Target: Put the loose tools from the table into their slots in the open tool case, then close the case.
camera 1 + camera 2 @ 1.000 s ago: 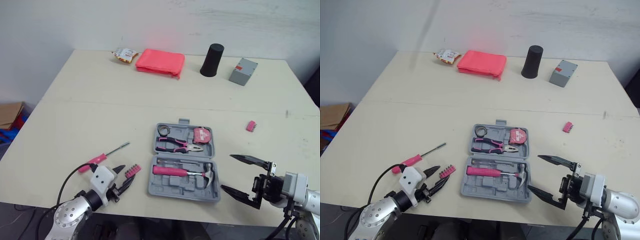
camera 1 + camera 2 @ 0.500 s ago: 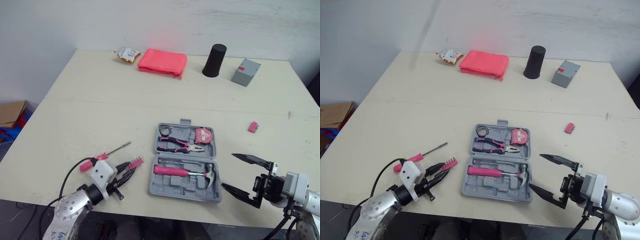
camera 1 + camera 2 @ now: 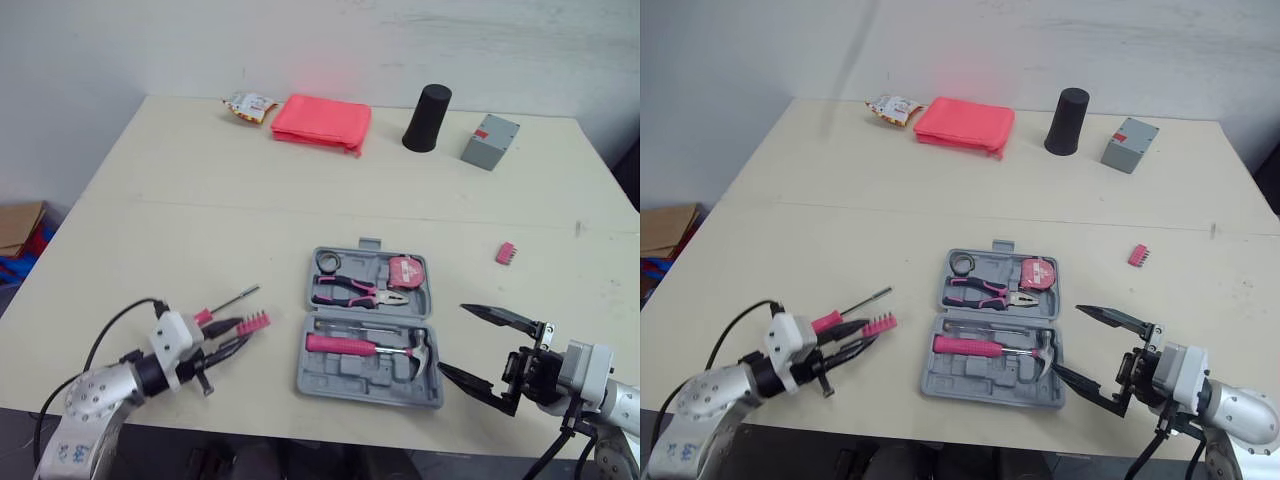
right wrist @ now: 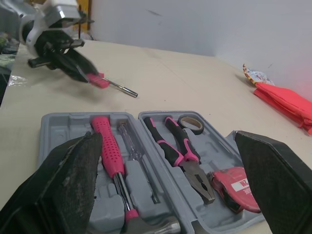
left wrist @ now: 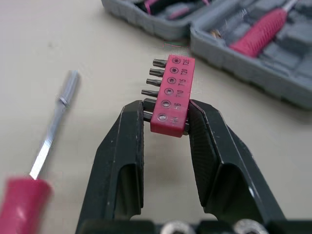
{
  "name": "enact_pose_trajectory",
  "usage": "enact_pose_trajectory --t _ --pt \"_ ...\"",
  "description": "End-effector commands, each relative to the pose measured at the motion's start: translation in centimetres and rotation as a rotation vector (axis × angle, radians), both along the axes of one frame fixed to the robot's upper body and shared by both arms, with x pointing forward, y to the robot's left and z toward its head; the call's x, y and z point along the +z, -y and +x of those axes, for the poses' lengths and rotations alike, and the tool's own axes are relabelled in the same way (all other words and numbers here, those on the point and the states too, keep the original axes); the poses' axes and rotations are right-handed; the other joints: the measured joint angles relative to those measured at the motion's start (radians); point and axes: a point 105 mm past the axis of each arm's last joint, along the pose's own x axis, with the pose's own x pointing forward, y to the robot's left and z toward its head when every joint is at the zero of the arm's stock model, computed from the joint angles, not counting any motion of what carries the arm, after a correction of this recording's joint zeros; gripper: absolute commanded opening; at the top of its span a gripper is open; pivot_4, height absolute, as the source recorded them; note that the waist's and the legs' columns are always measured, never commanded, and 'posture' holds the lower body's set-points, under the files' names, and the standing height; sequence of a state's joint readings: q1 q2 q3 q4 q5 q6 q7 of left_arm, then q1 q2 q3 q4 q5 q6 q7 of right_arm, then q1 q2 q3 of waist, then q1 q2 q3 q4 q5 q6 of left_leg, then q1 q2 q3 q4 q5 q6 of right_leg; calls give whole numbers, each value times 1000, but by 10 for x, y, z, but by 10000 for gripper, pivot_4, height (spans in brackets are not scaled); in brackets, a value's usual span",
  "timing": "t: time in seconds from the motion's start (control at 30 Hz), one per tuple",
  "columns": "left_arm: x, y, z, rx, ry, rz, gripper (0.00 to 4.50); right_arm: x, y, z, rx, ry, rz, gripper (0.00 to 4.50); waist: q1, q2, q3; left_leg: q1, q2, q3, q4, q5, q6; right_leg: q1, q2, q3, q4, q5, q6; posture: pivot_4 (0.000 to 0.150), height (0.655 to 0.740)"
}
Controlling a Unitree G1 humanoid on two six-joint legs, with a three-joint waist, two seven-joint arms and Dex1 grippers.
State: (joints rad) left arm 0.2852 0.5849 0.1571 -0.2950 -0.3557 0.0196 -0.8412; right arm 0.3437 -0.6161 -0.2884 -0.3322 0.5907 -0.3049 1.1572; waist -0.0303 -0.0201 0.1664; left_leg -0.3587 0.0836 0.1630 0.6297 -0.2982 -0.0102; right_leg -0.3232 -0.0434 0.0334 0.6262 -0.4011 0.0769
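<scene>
Cream table (image 3: pixel 200 200), grey case (image 3: pixel 330 375), and basically everything else is pink. Hammer (image 3: pixel 340 343): pink handle, silver head. Pliers (image 3: pixel 345 290): pink and black grips. Tape measure (image 3: pixel 404 271) is pink with a white label. Screwdriver (image 3: pixel 228 303) has a pink handle and a silver shaft. Bit strip (image 5: pixel 173 92) is pink with dark bits, other bit strip (image 3: pixel 505 254) pink too. Left tool (image 5: pixel 165 109) and right tool (image 3: pixel 452 338) are both black. Then a coral-pink cloth (image 3: pixel 320 122), black cup (image 3: pixel 428 118), grey box (image 3: pixel 488 141) with a red patch, white and orange packet (image 3: pixel 248 103).
</scene>
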Motion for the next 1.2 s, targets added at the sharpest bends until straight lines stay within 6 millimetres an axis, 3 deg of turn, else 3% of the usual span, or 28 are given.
enact_pose_trajectory --t 0.03,0.23,0.47,0.87,1.2 --pt "20 12 0 -72 72 -33 6526 9 -2 -3 1 38 -10 45000 3 -1 1 0 0 0 0 0 0 0 0 0 0 0 0 1500 7400" --pt "45 38 0 -324 128 100 6526 8 -6 -7 -1 35 -11 45000 2 -1 0 1 0 -1 -1 0 2 1 0 -1 2 0 0 1500 7400" --pt "51 72 2 -475 47 288 6526 7 -6 -14 -3 0 -7 45000 1 0 1 0 0 0 -1 1 -2 0 1 0 1 0 0 1500 7400" --pt "34 93 7 -479 -34 417 6526 8 -7 -31 11 -52 8 45000 3 0 2 0 0 0 1 2 -2 -1 2 2 2 -1 2 1500 7400" --pt "20 97 7 -429 -70 505 6526 13 -11 -38 -3 -49 3 45000 3 1 2 0 0 0 1 2 -2 0 2 2 2 -1 2 1500 7400"
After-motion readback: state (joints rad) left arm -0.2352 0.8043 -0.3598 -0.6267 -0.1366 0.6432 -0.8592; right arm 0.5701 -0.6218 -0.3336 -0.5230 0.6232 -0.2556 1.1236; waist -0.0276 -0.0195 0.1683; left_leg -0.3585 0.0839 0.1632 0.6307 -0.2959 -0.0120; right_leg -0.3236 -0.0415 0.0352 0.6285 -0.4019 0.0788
